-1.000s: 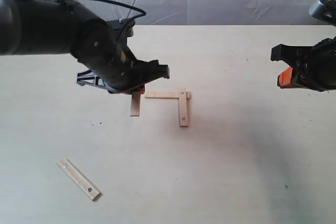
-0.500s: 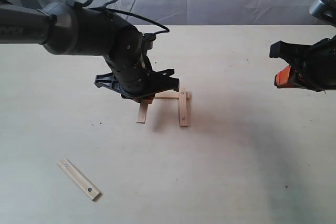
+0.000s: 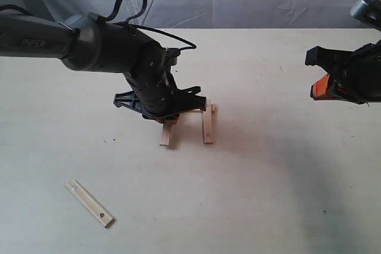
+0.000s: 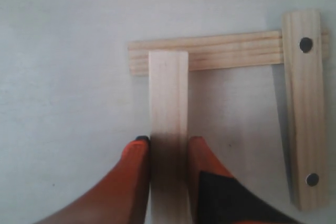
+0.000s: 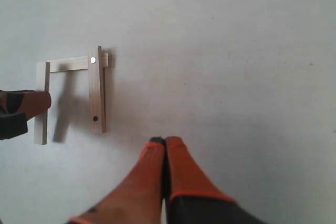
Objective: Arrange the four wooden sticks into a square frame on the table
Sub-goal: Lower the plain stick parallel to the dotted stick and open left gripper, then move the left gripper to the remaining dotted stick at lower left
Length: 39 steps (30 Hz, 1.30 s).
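left gripper pinches third stick, far tip over crossbar stick free end, parallel to drilled stick; right gripper closed, empty.

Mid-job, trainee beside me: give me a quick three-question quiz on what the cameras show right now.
1. Multiple choice: the left end effector is A) open and empty, B) clamped on one wooden stick, C) clamped on two sticks.
2. True or false: the right end effector is shut and holds nothing.
3. Fill in: counting the held one, ___ sticks are at the partial frame, while the loose stick lies apart on the table.
Key: 1 B; 2 true; 3 three.
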Tool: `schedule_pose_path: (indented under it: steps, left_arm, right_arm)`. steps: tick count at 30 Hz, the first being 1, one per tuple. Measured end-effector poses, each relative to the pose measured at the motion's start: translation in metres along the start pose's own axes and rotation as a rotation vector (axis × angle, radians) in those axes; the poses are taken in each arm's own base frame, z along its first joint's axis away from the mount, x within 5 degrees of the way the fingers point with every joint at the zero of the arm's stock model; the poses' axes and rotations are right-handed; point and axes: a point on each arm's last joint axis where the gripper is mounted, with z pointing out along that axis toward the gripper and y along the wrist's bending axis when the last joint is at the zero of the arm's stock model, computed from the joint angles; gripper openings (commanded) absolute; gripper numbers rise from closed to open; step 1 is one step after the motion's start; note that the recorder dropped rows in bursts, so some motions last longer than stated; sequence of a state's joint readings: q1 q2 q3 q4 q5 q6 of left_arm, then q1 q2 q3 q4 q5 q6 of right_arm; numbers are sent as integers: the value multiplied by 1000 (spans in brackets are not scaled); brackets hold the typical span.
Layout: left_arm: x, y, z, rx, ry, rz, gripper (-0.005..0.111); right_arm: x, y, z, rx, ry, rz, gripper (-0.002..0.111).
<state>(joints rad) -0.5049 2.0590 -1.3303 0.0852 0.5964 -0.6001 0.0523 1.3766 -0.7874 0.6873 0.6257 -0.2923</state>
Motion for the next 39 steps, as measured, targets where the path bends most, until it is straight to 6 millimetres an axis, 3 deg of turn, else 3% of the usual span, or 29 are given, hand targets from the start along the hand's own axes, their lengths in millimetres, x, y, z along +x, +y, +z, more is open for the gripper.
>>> schedule_pose_path:
  steps: [10, 18, 22, 27, 39]
  left_arm:
    - [0, 0, 0, 3, -3, 1, 34]
    - [0, 0, 0, 4, -5, -1, 36]
    - [-1, 0, -2, -5, 8, -2, 30]
    - [-7, -1, -27, -17, 13, 63, 0]
    - [-4, 21, -95, -112, 61, 471, 0]
  right_arm:
    - [0, 0, 0, 0, 0, 0, 0]
    - [0, 0, 0, 0, 0, 0, 0]
    - [0, 0, 0, 0, 0, 0, 0]
    - [0, 0, 0, -3, -1, 4, 0]
    - [1, 1, 0, -14, 8, -29, 0]
